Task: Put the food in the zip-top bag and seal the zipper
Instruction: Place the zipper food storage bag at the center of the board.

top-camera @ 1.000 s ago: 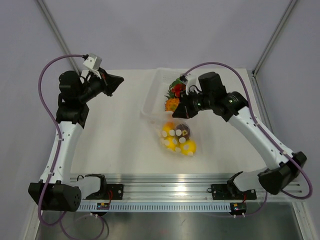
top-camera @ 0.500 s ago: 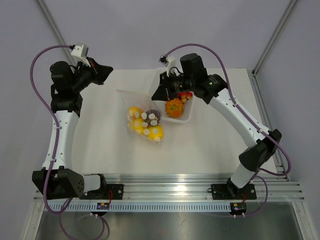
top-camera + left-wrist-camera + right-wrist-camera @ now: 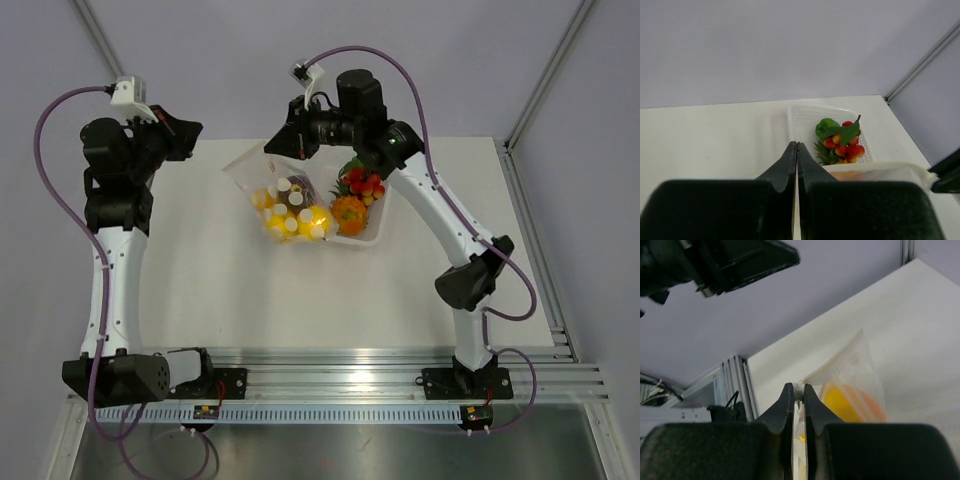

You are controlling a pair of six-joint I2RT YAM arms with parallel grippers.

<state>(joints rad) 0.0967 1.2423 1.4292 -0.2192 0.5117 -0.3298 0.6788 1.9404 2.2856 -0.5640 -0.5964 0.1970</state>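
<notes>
- The zip-top bag (image 3: 243, 171) holds the food (image 3: 290, 212): several yellow pieces with white round spots and one dark purple piece, bunched at its lower end.
- In the right wrist view, a yellow-orange piece (image 3: 847, 402) shows through the bag's crinkled clear wall.
- The tray (image 3: 381, 208) stands just right of the bag. It holds an orange pineapple-like piece (image 3: 349, 212), a cluster of small red fruits (image 3: 366, 184) and a green piece (image 3: 352, 165).
- The bag's loaded end touches or overlaps the tray's left rim; which one cannot be told.
- In the left wrist view, the tray's meshed floor (image 3: 805, 120) is bare at the left, with the green and red pieces to the right.
- Small dark modules (image 3: 207, 410) on the rail at the near edge carry marks too small to read.
- In the top view the bag's long axis runs diagonally, its upper edge toward the back left and its filled end toward the front right by the tray.
- The right gripper (image 3: 269, 149) is pinched narrow on the bag's upper edge, with thin plastic caught between its fingers (image 3: 790, 400).
- Whether the zipper (image 3: 875, 168) is pressed closed cannot be told.
- The left gripper (image 3: 197, 129) is raised at the back left, apart from the bag, its jaws pressed together on nothing.
</notes>
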